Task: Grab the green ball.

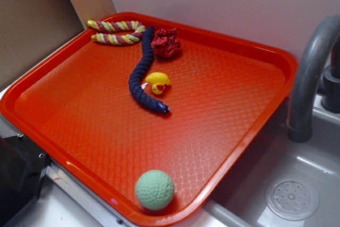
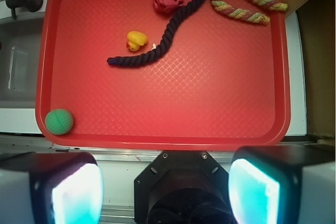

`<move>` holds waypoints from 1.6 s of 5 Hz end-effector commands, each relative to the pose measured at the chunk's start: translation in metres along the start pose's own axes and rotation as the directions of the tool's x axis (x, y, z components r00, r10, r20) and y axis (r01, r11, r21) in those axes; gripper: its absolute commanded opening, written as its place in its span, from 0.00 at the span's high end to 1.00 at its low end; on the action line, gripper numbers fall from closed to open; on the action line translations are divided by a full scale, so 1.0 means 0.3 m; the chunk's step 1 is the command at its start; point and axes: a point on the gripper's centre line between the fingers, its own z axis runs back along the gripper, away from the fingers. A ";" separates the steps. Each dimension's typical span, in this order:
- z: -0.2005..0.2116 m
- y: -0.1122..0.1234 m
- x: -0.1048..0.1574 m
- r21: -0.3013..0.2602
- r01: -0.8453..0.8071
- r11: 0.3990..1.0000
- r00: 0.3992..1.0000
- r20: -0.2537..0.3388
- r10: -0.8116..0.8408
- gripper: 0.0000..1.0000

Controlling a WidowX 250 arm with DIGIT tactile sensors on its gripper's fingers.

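The green ball [image 1: 154, 190] is pale mint with a dimpled surface and rests in the near corner of the red tray [image 1: 69, 126]. In the wrist view the ball [image 2: 59, 121] lies at the tray's lower left corner. My gripper [image 2: 165, 192] is open and empty, its two fingers [image 2: 76, 192] spread wide. It is held high above the counter, short of the tray's near rim [image 2: 168, 141]. The ball is up and to the left of the left finger. The gripper does not show in the exterior view.
On the tray lie a yellow rubber duck [image 1: 158, 82], a dark blue rope [image 1: 139, 75], a striped rope toy [image 1: 117, 31] and a crumpled red cloth [image 1: 166, 42]. A grey faucet [image 1: 311, 73] and a sink with a drain [image 1: 292, 198] stand to the right.
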 end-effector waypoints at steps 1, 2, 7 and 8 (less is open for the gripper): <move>0.000 0.000 0.000 0.000 0.000 1.000 1.000 0.000 0.000 0.00; -0.175 -0.162 0.020 -0.113 0.243 0.963 0.970 0.050 -0.239 0.00; -0.654 -0.512 -0.163 -0.217 0.903 0.372 0.401 0.113 -0.909 0.00; -0.652 -0.542 -0.118 -0.188 0.897 0.399 0.426 0.132 -0.895 1.00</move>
